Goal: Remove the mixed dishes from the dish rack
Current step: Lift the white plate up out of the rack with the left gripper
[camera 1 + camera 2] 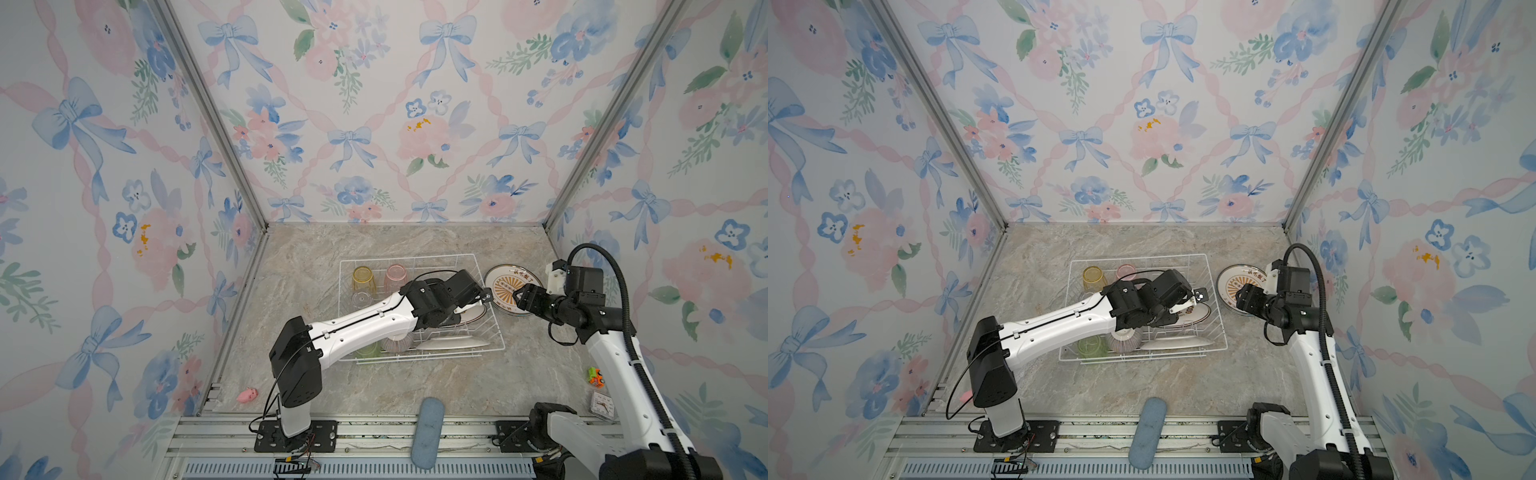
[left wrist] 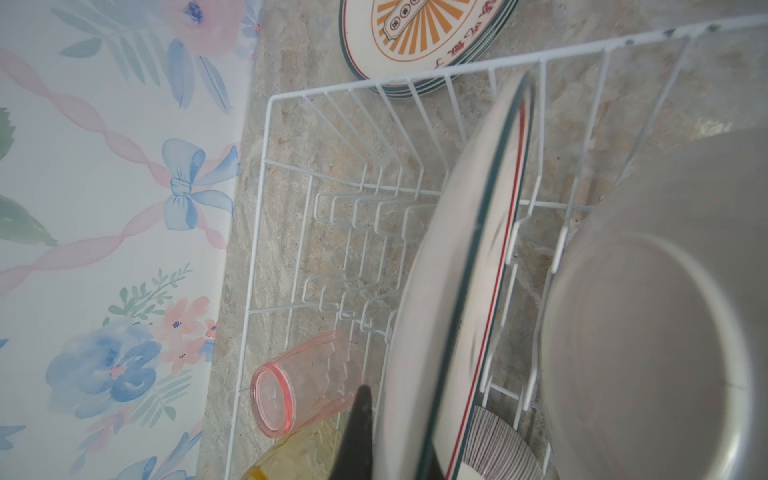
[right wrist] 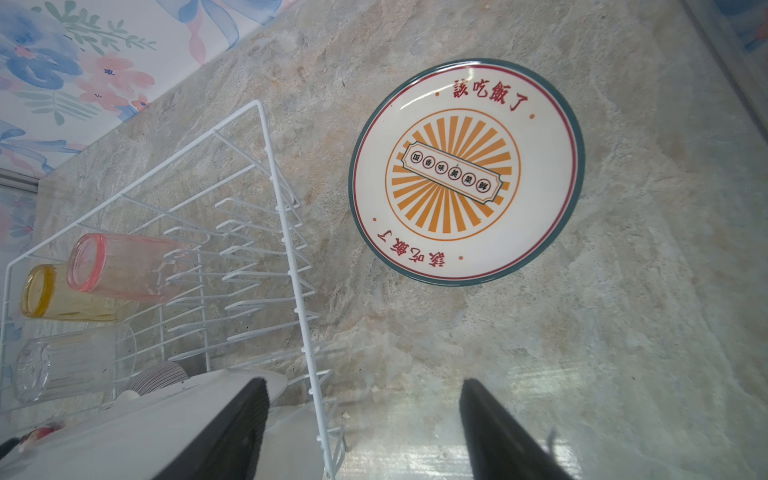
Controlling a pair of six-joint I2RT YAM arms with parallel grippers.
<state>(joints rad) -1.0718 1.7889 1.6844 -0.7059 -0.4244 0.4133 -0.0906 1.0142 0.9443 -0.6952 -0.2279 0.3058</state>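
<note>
L pincer (image 1: pixel 485 297) clamps plate (image 2: pixel 440 299) in rack (image 1: pixel 436 266) (R pincer (image 3: pixel 363 386) agape).

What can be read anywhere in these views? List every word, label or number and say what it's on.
"該吃飯了": red, on the rim of the plate on the table, printed twice, on opposite sides.
Six circled characters on its centre banner: too small to read surely.
Print on the held plate, in the left gripper: blurred.
Dial of the clear-cased item at the table's right edge: too small.
</note>
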